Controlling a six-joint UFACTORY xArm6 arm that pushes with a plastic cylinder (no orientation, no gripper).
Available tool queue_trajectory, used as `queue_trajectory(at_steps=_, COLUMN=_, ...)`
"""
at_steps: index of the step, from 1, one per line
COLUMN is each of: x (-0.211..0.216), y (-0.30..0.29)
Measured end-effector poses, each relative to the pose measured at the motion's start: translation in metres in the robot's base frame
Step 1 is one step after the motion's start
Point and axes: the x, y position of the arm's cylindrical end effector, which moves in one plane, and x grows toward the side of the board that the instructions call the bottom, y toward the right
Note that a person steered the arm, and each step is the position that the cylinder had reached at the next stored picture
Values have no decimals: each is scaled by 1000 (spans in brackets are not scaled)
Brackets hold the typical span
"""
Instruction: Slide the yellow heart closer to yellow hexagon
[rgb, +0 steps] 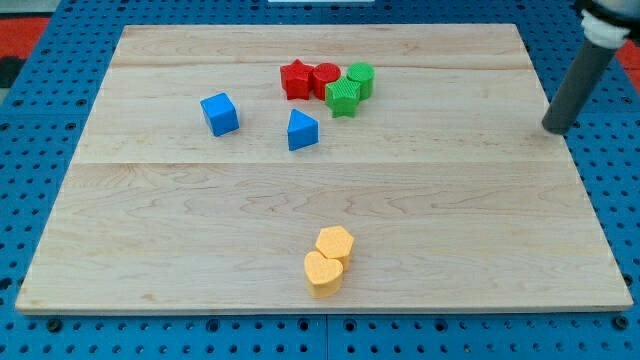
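— Well, touching already by the look of it: yellow heart (322, 273) pressed against yellow hexagon (335, 243), just below and left of it in the view. Anything left to spoil?

— Plenty. No jaws on this arm at all, so nothing to open, close or hold with. Only a bare rod, with my tip (553, 128) near the right edge of the wooden board (480, 200). Both yellow pieces well apart from my tip, to the left of it and below it in the view.

— So, the main risk?

— Coming straight in from my tip's side and meeting the hexagon first. Would probably knock it away from the heart and open a gap.

— And a push on the heart itself?

— Has to land on the face turned away from my tip, the lower left one. Little room there, with the board's bottom edge near. Off centre, likely to spin the heart round the hexagon, or shove the pair along together for no gain.

— Other blocks in the way?

— Hardly. Red star (296, 79), red cylinder (326, 78), green star (342, 97), green cylinder (360, 78), blue cube (219, 113) and blue wedge (302, 130), all to the left of my tip and well apart from the yellow pair. Only at risk from a careless wide sweep.

— Best call, then?

— Probably a very small nudge, if any.
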Motion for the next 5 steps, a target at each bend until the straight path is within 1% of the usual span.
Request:
queue_trajectory(at_steps=3, x=136, y=-91)
queue_trajectory(at_steps=5, x=204, y=-155)
